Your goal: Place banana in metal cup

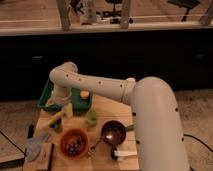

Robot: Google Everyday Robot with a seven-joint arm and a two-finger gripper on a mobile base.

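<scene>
The banana (pixel 54 120) is small and yellow and lies tilted on the left part of the wooden table (pixel 102 107). My gripper (pixel 65 110) hangs from the white arm's wrist right above the banana's upper right end, at or very near it. The metal cup (pixel 114 131) is round and dark with a reddish inside. It stands to the right of the gripper, in the table's middle right, with nothing seen inside it.
An orange bowl (pixel 75 143) with dark bits stands at the front. A small light-green cup (pixel 91 116) is between the gripper and the metal cup. A green tray (pixel 49 97) holds a small round orange item (pixel 84 93). A grey cloth (pixel 37 145) lies front left, and the white arm (pixel 150 115) covers the right.
</scene>
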